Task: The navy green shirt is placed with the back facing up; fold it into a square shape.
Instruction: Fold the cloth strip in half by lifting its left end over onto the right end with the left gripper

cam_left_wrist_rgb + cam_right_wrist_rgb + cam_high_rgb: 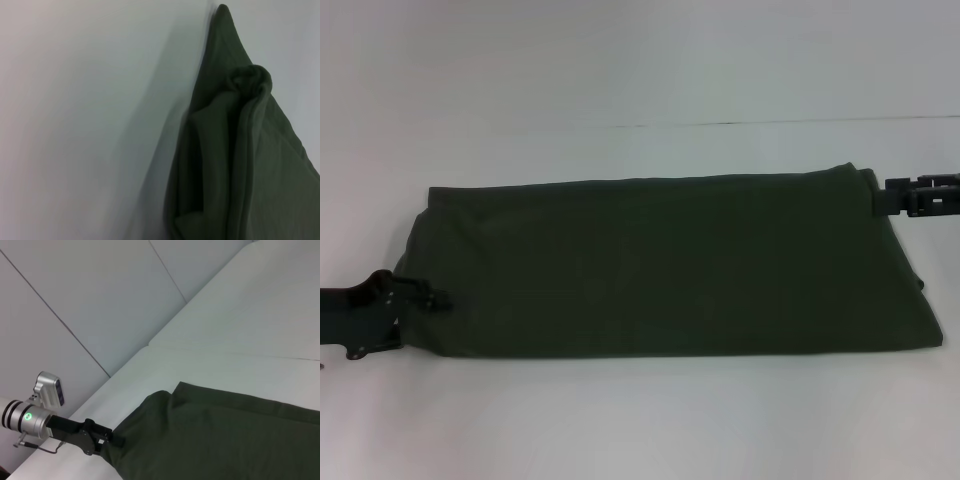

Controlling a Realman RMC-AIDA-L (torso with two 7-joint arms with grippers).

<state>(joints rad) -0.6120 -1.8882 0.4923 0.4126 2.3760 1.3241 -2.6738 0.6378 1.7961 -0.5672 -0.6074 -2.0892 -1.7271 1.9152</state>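
The navy green shirt lies across the white table as a long, wide folded band, plain side up. My left gripper is at the shirt's near left end and is closing on the cloth there. The right wrist view shows that same gripper with the fabric drawn up to it. Bunched, lifted folds of the shirt fill the right part of the left wrist view. My right gripper sits against the shirt's far right corner, which bulges slightly beside it.
The white table extends around the shirt on all sides. A seam line crosses the table behind the shirt. Pale wall panels stand beyond the table's left edge.
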